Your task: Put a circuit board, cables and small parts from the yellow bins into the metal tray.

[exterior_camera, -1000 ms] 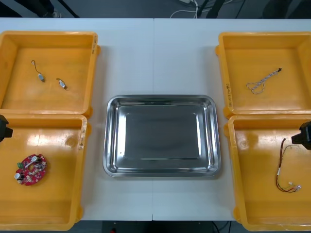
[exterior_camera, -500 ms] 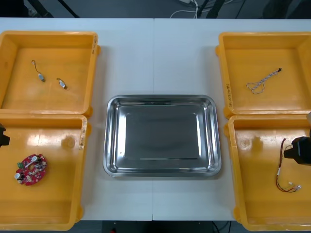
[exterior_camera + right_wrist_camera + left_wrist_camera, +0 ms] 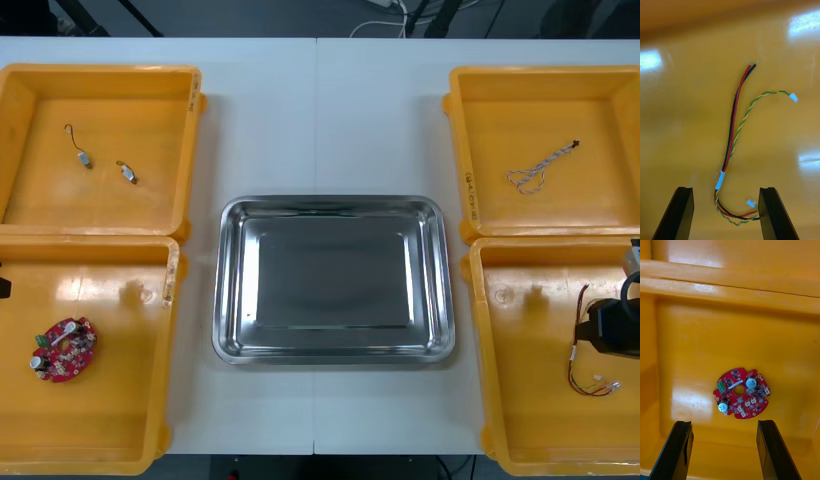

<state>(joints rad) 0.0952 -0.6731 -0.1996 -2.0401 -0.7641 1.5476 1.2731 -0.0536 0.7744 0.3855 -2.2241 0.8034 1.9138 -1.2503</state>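
Centrally, the shiny metal tray (image 3: pixel 232 300) lies bare. The lower-left yellow bin (image 3: pixel 100 440) holds a round red circuit board (image 3: pixel 63 350); the left pincer (image 3: pixel 724 423) gapes empty. In the lower-right yellow bin (image 3: pixel 530 400), a red-and-yellow cable (image 3: pixel 582 360) lies between the open, empty right pincer (image 3: pixel 725 191).

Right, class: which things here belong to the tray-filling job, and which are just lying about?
Job in hand: metal tray; yellow bins; circuit board; small metal parts; blue and white cable; red and yellow cable; right tool, open over that cable; left tool, open above the board.
Lying about: white cord beyond the table's far edge.
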